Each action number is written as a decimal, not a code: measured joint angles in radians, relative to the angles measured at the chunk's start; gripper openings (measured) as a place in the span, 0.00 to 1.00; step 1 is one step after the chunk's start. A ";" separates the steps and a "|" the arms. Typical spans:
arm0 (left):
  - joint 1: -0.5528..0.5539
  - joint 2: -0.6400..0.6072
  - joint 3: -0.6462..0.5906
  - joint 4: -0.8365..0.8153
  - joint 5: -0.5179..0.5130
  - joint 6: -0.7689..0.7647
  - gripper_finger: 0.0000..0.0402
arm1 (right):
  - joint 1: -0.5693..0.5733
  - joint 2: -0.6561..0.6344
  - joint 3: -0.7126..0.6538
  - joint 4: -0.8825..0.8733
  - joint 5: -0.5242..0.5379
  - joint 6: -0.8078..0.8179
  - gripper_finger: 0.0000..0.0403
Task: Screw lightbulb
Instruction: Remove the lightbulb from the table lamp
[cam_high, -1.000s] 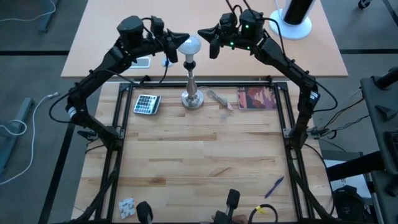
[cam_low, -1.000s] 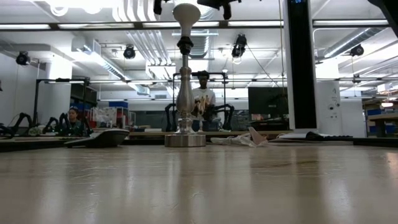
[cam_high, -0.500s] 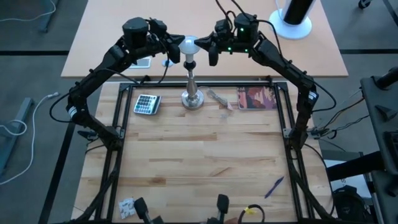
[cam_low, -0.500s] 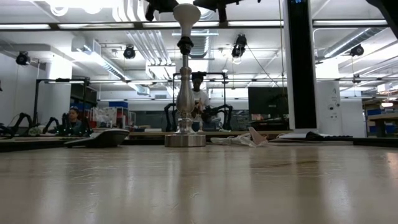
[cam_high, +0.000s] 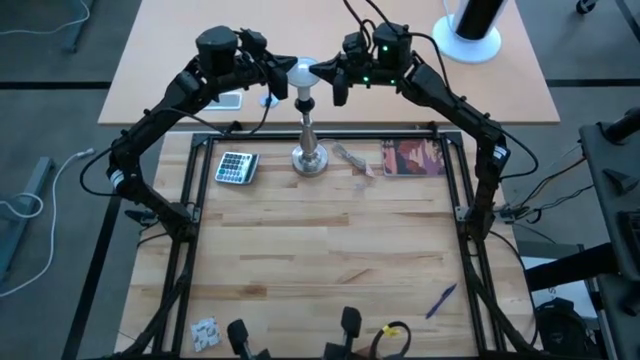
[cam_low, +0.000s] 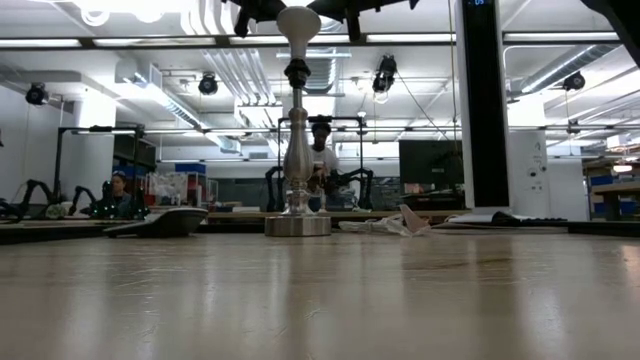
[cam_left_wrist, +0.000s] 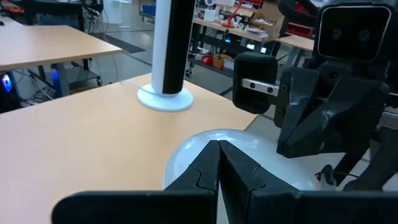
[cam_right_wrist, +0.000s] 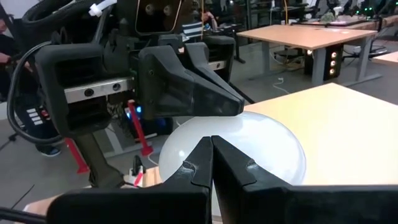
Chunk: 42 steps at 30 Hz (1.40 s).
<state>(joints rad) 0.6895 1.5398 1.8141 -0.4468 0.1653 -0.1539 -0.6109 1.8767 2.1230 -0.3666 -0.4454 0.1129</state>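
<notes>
The bulb (cam_high: 304, 73) is sitting atop the stand (cam_high: 309, 150), with the left tool (cam_high: 287, 66) and right tool (cam_high: 322, 72), both clenched empty, pressing its opposite sides

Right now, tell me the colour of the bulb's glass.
Frosted white; the lightbulb shows best in the right wrist view.
</notes>
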 joint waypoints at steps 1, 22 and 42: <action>0.000 0.000 0.000 0.001 0.006 -0.008 0.00 | 0.000 0.000 0.000 -0.005 0.010 0.001 0.00; -0.023 -0.037 0.079 -0.038 -0.121 0.100 0.00 | 0.000 0.001 -0.002 -0.030 0.066 0.009 0.00; -0.023 -0.018 -0.039 -0.038 -0.035 0.026 0.00 | -0.001 -0.001 -0.003 -0.043 0.057 -0.020 0.00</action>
<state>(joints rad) 0.6670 1.5218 1.7752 -0.4846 0.1303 -0.1276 -0.6116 1.8759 2.1201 -0.4094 -0.3885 0.0925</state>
